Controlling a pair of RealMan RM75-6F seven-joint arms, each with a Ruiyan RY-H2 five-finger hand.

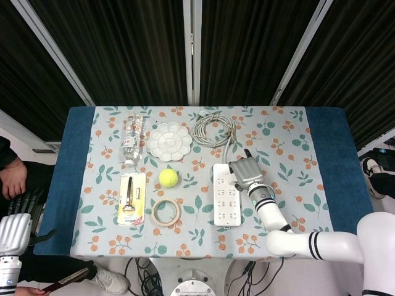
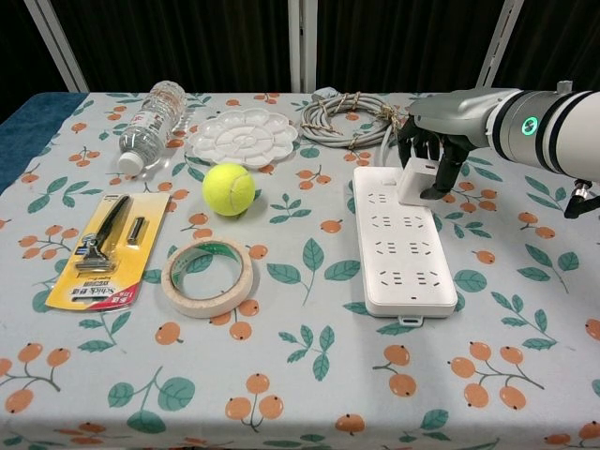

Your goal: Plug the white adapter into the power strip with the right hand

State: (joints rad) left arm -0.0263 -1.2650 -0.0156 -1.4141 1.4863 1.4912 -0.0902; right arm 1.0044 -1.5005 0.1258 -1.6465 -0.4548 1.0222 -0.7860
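Note:
The white power strip (image 2: 401, 246) (image 1: 226, 198) lies lengthwise on the floral cloth, right of centre. The white adapter (image 2: 415, 180) (image 1: 230, 179) stands upright on the strip's far end, at the right-hand sockets. My right hand (image 2: 442, 131) (image 1: 245, 171) reaches in from the right and grips the adapter, with dark fingers down on both of its sides. Whether its prongs are fully seated is hidden. My left hand (image 1: 15, 223) hangs off the table's near left corner, holding nothing, fingers stretched out.
A coiled grey cable (image 2: 349, 119) lies just behind the strip. A tennis ball (image 2: 229, 188), tape roll (image 2: 207, 277), razor pack (image 2: 103, 249), paint palette (image 2: 244, 137) and water bottle (image 2: 149, 122) fill the left half.

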